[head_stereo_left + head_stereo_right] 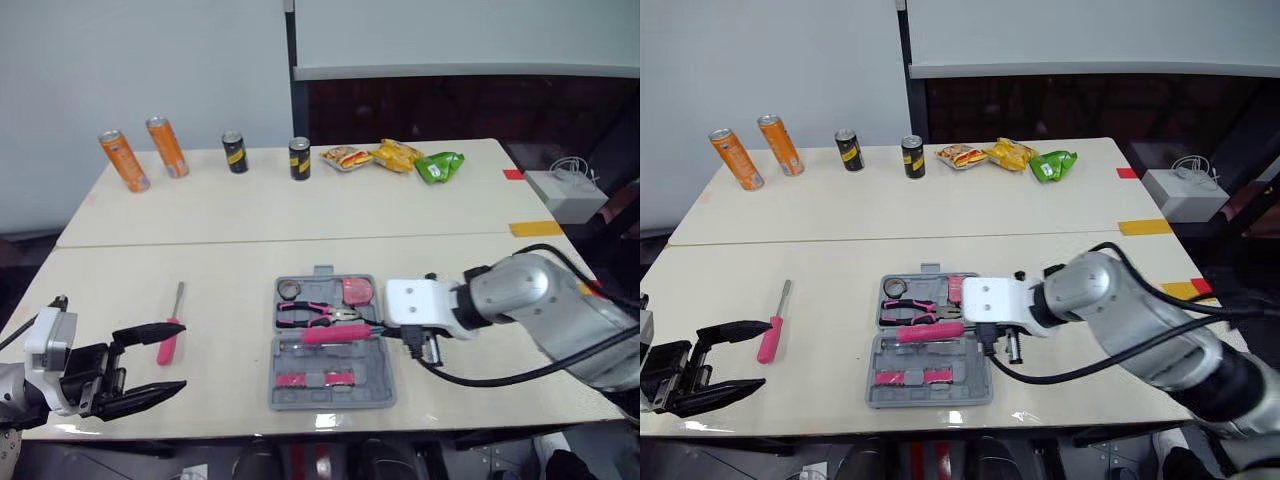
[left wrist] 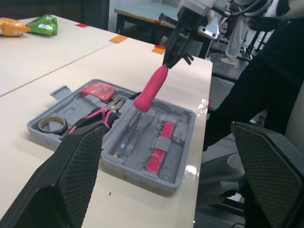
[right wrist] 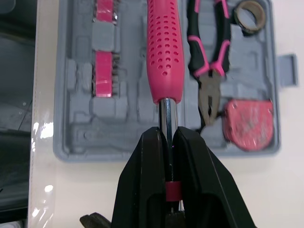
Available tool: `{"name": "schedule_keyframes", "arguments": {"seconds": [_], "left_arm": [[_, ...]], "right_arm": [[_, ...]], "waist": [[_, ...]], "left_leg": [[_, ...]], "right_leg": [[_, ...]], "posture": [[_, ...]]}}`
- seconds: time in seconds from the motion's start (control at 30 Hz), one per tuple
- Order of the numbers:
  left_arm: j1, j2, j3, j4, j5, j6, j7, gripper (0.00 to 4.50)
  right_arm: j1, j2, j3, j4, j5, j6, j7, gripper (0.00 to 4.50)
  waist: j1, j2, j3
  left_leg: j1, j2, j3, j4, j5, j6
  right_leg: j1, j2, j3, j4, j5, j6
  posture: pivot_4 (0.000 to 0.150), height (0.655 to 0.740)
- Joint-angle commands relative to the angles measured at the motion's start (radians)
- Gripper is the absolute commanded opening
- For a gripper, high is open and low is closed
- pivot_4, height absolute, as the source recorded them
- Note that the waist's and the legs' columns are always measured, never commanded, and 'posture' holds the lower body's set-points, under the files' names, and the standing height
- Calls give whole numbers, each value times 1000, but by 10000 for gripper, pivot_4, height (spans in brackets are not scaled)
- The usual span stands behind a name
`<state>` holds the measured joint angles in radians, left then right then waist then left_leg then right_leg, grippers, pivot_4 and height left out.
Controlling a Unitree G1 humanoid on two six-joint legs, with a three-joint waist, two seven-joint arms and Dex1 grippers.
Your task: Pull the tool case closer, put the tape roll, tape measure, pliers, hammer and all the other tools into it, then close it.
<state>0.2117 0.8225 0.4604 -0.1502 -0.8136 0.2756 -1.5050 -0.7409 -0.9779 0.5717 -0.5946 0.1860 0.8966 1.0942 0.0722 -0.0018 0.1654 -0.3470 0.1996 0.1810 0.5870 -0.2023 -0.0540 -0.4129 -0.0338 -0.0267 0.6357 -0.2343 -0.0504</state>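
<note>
Right fingers (image 3: 142, 166): closed tight on the steel shank of the hammer (image 3: 164, 52), just past its pink grip. The hammer head is hidden behind the fingers. The grip slants down over the middle of the open case (image 1: 330, 398); whether its end touches the case cannot be told.

Case: lies flat and open on the near counter (image 1: 200, 260), in front of the robot and slightly to its right. The far half holds the tape roll (image 3: 250, 13), the pliers (image 3: 209, 61) and the tape measure (image 3: 249, 124), each in its own recess. The near half holds pink bits (image 3: 103, 71).

Left fingers (image 1: 150, 332): spread wide, holding nothing, hanging over the near left corner of the counter.

A pink-handled screwdriver (image 1: 170, 340) lies on the counter just beside the left fingers, well apart from the case.

Far counter: four cans (image 1: 235, 152) and three snack bags (image 1: 395, 156) in a row.
</note>
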Motion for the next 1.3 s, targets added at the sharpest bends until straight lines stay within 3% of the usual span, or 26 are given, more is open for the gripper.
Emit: {"name": "schedule_keyframes", "arguments": {"seconds": [0.03,0.7,1.3], "left_arm": [[6,12,0,-50,1,-18,-38,45000],[53,5,17,-65,17,-42,-37,45000],[72,-1,5,-34,48,-80,-42,45000]], "right_arm": [[-48,28,69,33,-76,1,6,95],[-108,220,258,116,-200,104,11,95],[-113,396,310,229,-216,167,-56,95]], "waist": [[5,0,0],[-6,-1,0],[-22,-1,0]], "left_leg": [[0,0,0,0,0,0],[1,1,1,1,2,-4],[6,3,1,1,4,-6]], "right_leg": [[-1,0,0,0,0,0],[0,0,1,6,0,-2],[0,2,1,7,1,-4]], "posture": [[1500,7400],[1500,7400],[1500,7400]]}}
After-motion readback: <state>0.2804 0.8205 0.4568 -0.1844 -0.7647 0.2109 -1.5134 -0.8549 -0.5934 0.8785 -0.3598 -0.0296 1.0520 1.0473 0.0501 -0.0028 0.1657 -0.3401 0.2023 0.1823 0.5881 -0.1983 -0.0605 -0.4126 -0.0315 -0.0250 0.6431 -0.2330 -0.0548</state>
